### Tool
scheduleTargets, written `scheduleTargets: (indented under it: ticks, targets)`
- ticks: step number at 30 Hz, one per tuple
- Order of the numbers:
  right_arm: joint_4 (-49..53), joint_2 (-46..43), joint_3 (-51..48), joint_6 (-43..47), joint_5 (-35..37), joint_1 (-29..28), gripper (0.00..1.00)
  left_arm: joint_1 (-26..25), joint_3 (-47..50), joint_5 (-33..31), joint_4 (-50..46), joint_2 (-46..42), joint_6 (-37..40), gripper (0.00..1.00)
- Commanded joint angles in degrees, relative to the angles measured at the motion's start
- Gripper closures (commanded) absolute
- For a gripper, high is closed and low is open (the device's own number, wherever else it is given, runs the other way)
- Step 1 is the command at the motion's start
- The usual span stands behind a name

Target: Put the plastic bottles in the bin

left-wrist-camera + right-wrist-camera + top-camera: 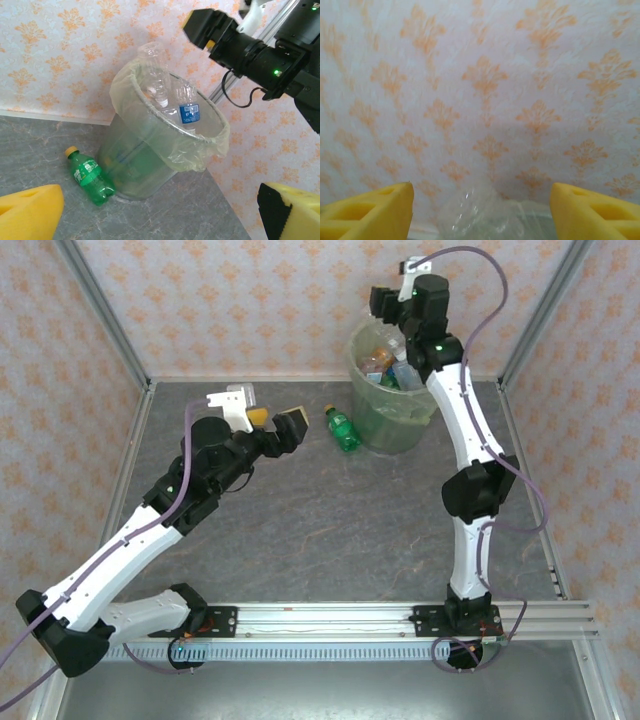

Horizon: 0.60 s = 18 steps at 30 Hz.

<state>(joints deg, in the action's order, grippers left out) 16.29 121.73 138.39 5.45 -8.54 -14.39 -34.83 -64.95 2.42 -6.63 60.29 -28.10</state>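
Looking at the one stray: the green bottle point(342, 429) lies on its side on the tabletop point(330, 530), just beside the bin point(375, 430), where clear bottles point(155, 75) poke above the rim. It's probably light, thin-walled and slick, so I'd pinch across the middle, not the cap. Left hand point(275, 423) is spread wide and empty, near it. Right hand point(480, 207) hangs over the bin, fingers apart, gripping nothing. Loads of bare tabletop around; only the bin wall crowds the bottle.

Translucent pale-green bin point(392, 428), bag-lined, upright near back wall, holding several bottles point(392, 365). One green bottle point(342, 429), yellow cap, lying on side just beside it.
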Motion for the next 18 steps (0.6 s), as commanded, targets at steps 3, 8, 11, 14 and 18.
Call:
scheduleTargets:
  ticks: [3, 8, 11, 14, 18]
  targets:
    - [-1.05, 4.65, 3.22, -14.82, -6.83, 2.09, 0.3, 0.62, 1.23, -1.61, 1.23, -2.02, -0.33, 0.01]
    - [-2.11, 8.46, 6.32, -17.47, -11.81, 2.26, 0.27, 0.64, 1.31, -1.91, 0.75, -2.37, -0.51, 0.01]
    - [-1.9, 9.49, 7.07, -18.05, -15.81, 2.27, 0.27, 0.64, 1.45, -2.15, 0.66, -2.63, -0.64, 0.01]
    - [-0.57, 9.45, 7.03, -18.06, -18.9, 2.31, 0.28, 0.61, 1.61, -2.24, 0.7, -2.72, -0.7, 0.01]
    - [2.63, 7.88, 6.53, -17.42, -22.08, 2.22, 0.29, 0.63, 2.1, -1.84, 1.64, -2.68, -0.98, 0.01]
